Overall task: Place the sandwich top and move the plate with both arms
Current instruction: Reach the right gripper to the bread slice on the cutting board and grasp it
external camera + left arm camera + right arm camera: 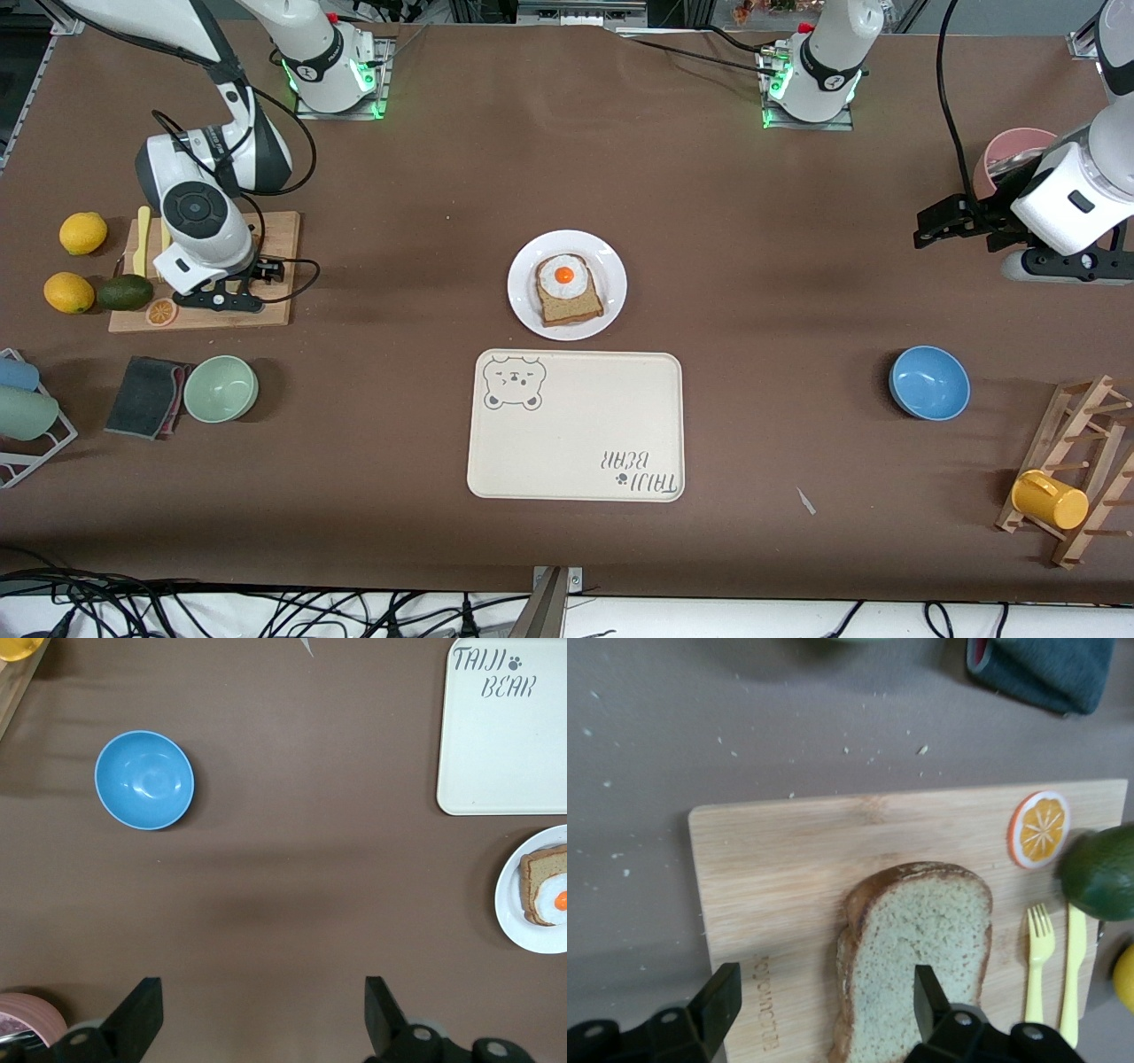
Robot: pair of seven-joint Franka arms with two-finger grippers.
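At the right arm's end of the table, a wooden cutting board (276,266) lies beside two lemons and an avocado (124,292). The right gripper (221,297) hangs low over this board. In the right wrist view, the sandwich top (917,948) lies flat on the board, with a yellow toy fork (1039,961) just beside it. The gripper's fingers are spread apart and hold nothing. One fingertip (930,988) is over the crumb of the slice and the other is over bare wood, so they do not yet straddle the bread.

The slice looks light, soft and easily crushed, with a firmer, darker crust. It would probably be best gripped across two facing crust edges, gently, because squeezing the crumb could tear or fold it. As it lies flat, a finger would likely have to slide under or against an edge.

At mid-table sits the plate (611,266), holding a bread slice topped with a fried egg (567,275). The plate looks rigid and smooth, so its thin rim may slip in a grip. A cream bear-print tray (576,425) lies nearer the camera.

Toward the left arm's end is a blue bowl (928,383). The left gripper (923,236) waits over bare table, well apart from the plate, its fingers wide open and empty.
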